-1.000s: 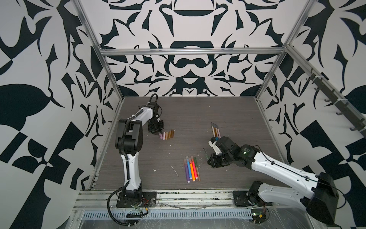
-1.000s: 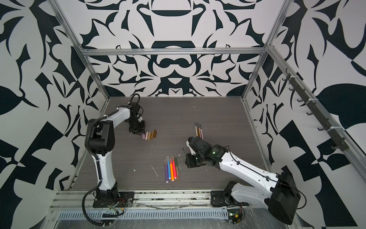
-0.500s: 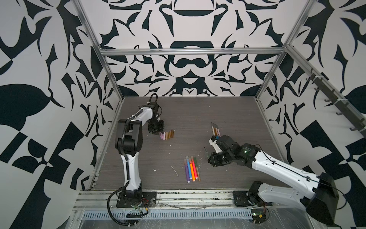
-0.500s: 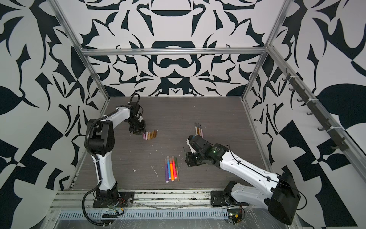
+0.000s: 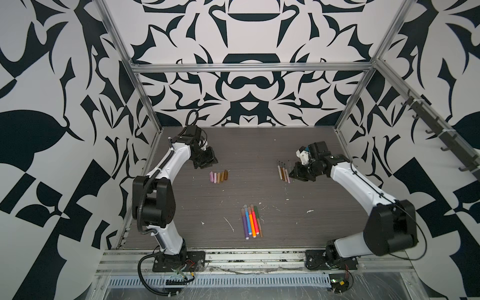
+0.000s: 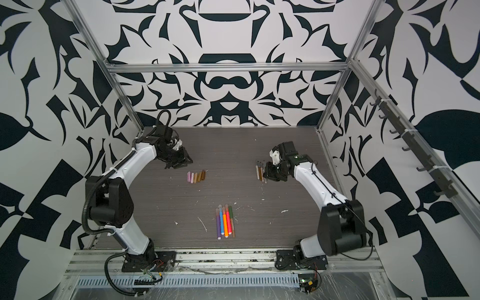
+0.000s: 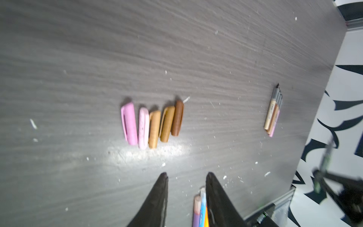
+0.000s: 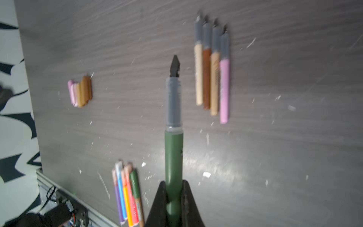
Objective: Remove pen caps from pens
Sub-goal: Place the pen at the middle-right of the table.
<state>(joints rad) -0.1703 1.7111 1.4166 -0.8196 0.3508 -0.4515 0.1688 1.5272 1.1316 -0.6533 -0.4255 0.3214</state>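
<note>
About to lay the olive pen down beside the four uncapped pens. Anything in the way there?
Nothing visible does. The right gripper holds the olive pen just beside the uncapped pens; only white flecks lie on the table there.

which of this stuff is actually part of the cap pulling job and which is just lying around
Job:
- row of pen caps
- four uncapped pens
- olive pen, uncapped, held
- five capped pens

Lying about:
- white flecks
- hook rail
</note>
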